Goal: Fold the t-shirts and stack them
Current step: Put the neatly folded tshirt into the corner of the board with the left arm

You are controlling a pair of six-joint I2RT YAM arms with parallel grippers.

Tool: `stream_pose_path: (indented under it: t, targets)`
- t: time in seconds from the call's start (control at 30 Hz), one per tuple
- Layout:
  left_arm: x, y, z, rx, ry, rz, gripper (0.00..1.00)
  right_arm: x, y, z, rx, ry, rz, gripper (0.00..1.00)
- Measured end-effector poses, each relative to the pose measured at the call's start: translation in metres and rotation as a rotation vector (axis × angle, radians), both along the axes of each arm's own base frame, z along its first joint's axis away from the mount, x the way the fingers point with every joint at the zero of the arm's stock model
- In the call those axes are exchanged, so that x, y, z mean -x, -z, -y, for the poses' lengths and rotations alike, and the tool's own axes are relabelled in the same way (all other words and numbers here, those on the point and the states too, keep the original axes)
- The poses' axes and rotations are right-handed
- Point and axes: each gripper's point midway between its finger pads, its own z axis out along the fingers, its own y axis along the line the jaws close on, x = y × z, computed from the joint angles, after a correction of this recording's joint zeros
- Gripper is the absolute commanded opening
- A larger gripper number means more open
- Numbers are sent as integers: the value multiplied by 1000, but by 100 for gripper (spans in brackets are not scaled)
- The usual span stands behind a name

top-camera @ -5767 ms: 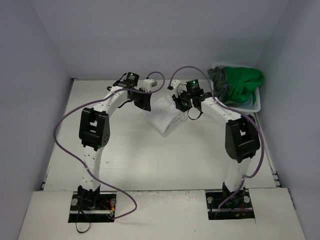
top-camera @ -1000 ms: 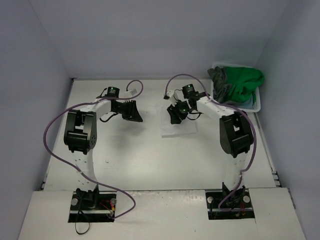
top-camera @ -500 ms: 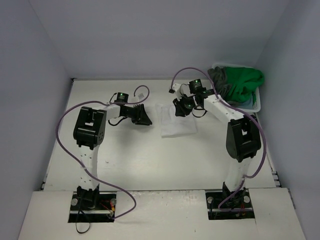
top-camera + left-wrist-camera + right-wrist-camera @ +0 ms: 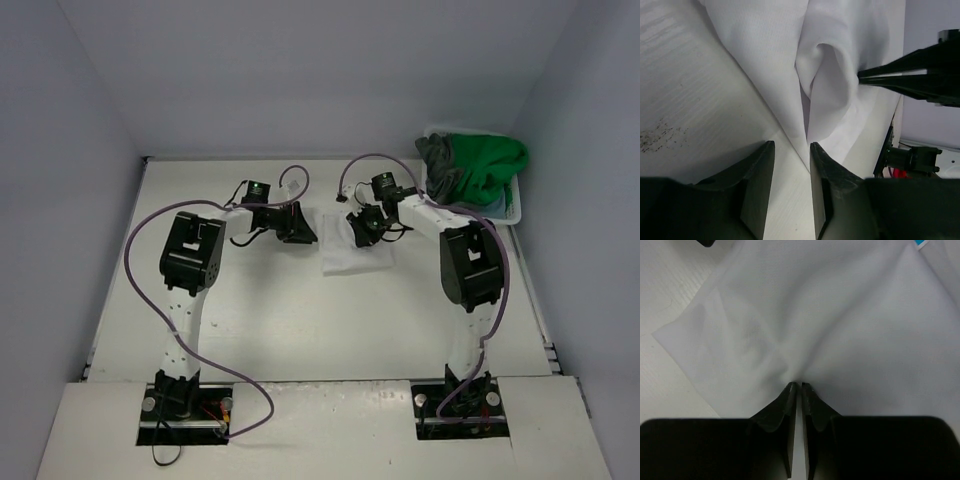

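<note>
A white t-shirt (image 4: 350, 258) lies folded into a small rectangle at the table's middle back. My left gripper (image 4: 300, 228) is low at the shirt's left edge. In the left wrist view (image 4: 791, 145) its jaws stand apart, with the edge of the white t-shirt (image 4: 770, 55) reaching between the tips. My right gripper (image 4: 362, 228) is on the shirt's top. In the right wrist view (image 4: 799, 385) it is shut, pinching a pucker of the white t-shirt (image 4: 840, 315). A bright green shirt (image 4: 485, 160), a dark grey shirt (image 4: 438, 160) and a light blue-grey one (image 4: 497, 207) are heaped in the basket.
The white laundry basket (image 4: 465, 215) stands at the back right, near the right arm. The right gripper's black fingers (image 4: 910, 75) show at the right of the left wrist view. Grey walls close in the table on three sides.
</note>
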Motion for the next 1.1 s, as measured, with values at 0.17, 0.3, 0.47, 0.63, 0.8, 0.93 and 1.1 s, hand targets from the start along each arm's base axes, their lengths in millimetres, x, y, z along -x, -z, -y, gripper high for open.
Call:
stream_pose_path:
  t: [0.17,0.3,0.47,0.63,0.8,0.93,1.1]
  targets:
    - [0,-2,7,8,6,14,39,2,15,0,5,1,-34,31]
    - [2,-4,14,19,18,27,46,-2,15,-1,5,-3,-15,11]
    - [6,-9,22,45,28,45,54,-2,15,-1,4,-1,-13,10]
    - [16,-8,34,55,49,70,55,-2,15,-1,4,-2,-13,10]
    - [22,-9,47,56,68,83,55,-2,15,-2,4,-4,-13,10]
    - [24,-9,52,54,70,90,55,-1,15,-4,3,-8,-12,10]
    - [24,-8,54,56,69,92,55,-1,15,-4,3,-11,-12,11]
